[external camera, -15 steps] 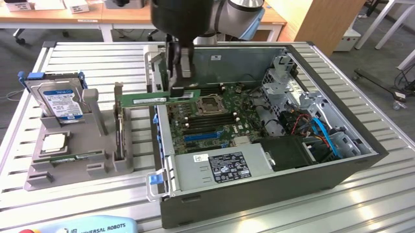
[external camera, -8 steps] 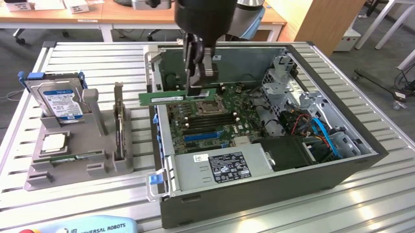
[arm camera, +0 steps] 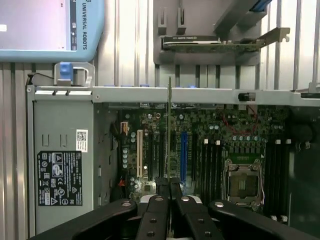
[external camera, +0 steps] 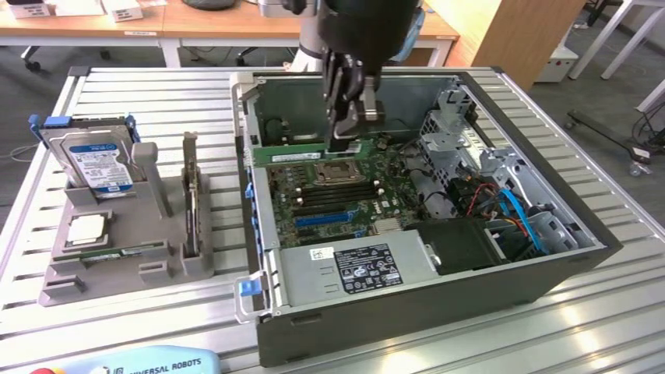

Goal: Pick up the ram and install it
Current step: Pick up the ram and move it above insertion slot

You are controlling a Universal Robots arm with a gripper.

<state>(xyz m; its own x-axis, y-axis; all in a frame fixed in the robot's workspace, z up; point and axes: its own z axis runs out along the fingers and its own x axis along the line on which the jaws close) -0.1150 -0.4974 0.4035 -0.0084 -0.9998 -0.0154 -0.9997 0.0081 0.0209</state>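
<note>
Exterior view: pickup done. The ram (external camera: 301,156) clamped at one end in the gripper (external camera: 346,144), held level just beyond the processor socket (external camera: 338,173), inside the open computer case (external camera: 416,312).

Wrist view: same stick (arm camera: 170,140) seen edge-on, pinched between the closed fingers (arm camera: 161,200), well to one side of the socket (arm camera: 243,181). Probably above the board, not seated; height hard to judge. Installing left to do.

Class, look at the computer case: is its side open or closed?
Open: the computer case has no side panel on, so the motherboard and power supply lie exposed.
</note>
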